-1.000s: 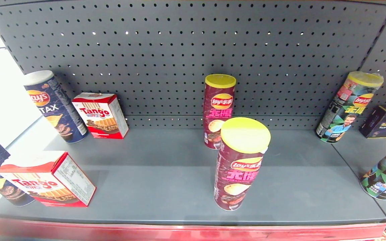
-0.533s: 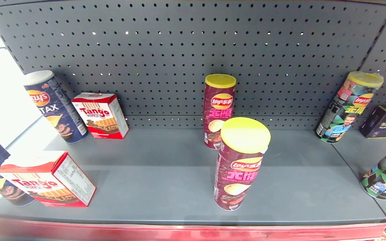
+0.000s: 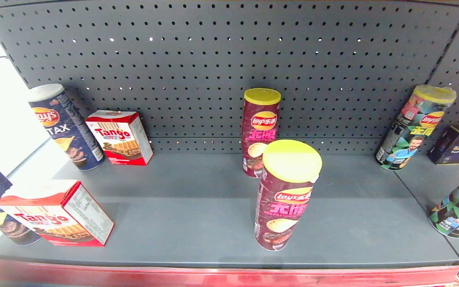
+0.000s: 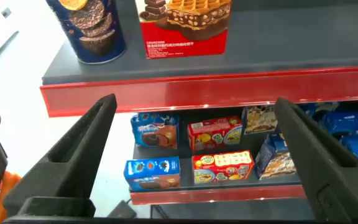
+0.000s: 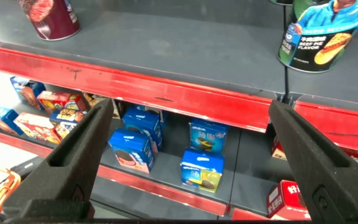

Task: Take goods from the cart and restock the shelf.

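Left hand (image 4: 194,102) and right hand (image 5: 190,104), both spread, face the shelf's red edge (image 3: 213,276).

You look down on the shelf (image 3: 197,223) from the head camera, close. Both wrist cameras sit lower, sharing its red front edge (image 4: 197,90).

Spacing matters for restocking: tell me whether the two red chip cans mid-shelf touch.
Apart. In the head view the back can stands by the back panel, the front can nearer the edge, bare shelf between their bases.
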Robot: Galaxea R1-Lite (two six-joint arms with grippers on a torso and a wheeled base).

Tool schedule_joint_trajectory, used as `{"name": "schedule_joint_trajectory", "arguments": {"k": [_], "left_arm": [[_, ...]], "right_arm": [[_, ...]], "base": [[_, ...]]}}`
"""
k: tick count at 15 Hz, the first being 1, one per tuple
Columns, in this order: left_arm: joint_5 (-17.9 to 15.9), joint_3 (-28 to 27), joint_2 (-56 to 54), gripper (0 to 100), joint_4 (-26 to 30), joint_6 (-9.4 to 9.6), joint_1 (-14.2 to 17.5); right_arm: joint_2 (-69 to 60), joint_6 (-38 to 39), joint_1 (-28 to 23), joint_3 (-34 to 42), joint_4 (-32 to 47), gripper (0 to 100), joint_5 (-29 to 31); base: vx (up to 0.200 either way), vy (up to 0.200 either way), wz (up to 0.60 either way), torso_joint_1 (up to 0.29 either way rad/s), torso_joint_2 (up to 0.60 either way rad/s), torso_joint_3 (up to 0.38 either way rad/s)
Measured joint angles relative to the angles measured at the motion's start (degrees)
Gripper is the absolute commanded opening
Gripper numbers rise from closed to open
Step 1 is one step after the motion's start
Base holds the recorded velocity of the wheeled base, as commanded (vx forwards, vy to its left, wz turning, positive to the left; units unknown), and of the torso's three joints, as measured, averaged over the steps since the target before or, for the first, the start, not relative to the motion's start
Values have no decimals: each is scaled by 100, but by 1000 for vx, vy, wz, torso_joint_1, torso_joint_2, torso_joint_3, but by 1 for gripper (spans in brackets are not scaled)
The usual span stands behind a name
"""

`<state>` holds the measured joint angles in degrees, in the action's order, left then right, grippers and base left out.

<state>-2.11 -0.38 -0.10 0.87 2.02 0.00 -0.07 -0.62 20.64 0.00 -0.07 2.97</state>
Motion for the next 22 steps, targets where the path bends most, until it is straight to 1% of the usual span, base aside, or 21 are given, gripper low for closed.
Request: {"name": "schedule_joint_trajectory", "arguments": {"k": [5,6,7,8,12,14,16,18,22], "left_arm": [[1,-2,2,100,9,-37,0],[0,-4,2,100,9,-33,-2],[-5,-4,2,100,15,-17,-2],[-5,-6,2,100,15,-11,-13],[1,-6,5,100,9,-39,-18],[12,-2,5,100,4,-50,-18],[15,2,5,100,4,-55,-18],[17,2,7,100,2,-55,-18],[15,5,10,100,2,-52,-18]], "right_arm": [[7,-17,-57,-40,-4,100,4],[56,0,-72,-263,12,100,2],[202,33,-83,-581,50,100,-18],[491,60,-77,-1052,105,100,-119],[2246,-35,52,-2965,173,100,-733],[3182,-325,354,-3563,193,100,-905],[3944,-499,955,-3858,207,100,-968],[4550,-540,1503,-3952,190,100,-970],[5286,-561,2115,-3853,174,100,-852]], "base": [[0,0,0,0,0,0],[0,0,0,0,0,0],[0,0,0,0,0,0],[0,0,0,0,0,0],[0,0,0,0,0,0],[0,0,0,0,0,0],[0,0,0,0,0,0],[0,0,0,0,0,0],[0,0,0,0,0,0]]}}
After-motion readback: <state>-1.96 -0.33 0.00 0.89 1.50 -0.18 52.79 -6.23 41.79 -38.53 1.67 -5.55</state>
